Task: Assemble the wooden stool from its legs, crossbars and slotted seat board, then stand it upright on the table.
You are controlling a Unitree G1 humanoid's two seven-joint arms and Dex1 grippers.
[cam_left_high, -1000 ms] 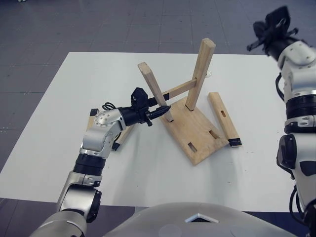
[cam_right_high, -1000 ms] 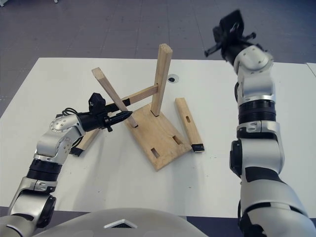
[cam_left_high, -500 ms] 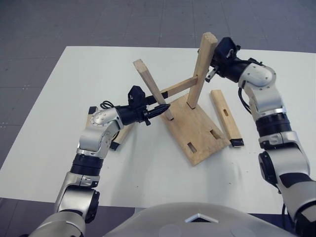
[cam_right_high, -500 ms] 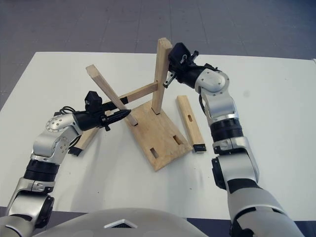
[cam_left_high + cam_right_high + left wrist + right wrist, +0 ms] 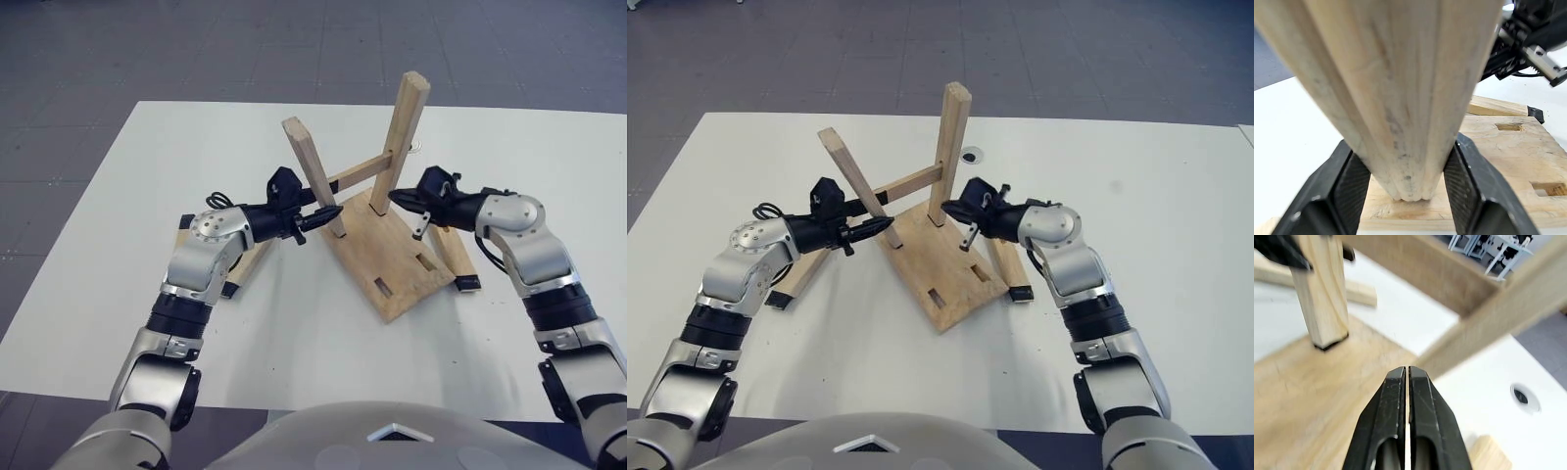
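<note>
The slotted seat board (image 5: 392, 259) lies tilted on the white table (image 5: 118, 245), with two legs standing in it. A crossbar (image 5: 358, 176) joins the tall leg (image 5: 404, 137) to the slanted leg (image 5: 309, 166). My left gripper (image 5: 328, 212) is shut on the slanted leg's lower end, and the left wrist view shows a finger (image 5: 1352, 191) on each side of the wood (image 5: 1396, 98). My right gripper (image 5: 397, 196) is shut on nothing, its tips (image 5: 1406, 374) close to the tall leg's base above the board (image 5: 1303, 396).
A loose slotted leg (image 5: 1004, 264) lies right of the board, partly under my right arm. Another loose wooden piece (image 5: 803, 274) lies under my left forearm. A cable hole (image 5: 970, 155) sits in the table behind the stool.
My right arm has swung down from high at the far right to the base of the tall leg. My left gripper has kept its hold on the slanted leg.
</note>
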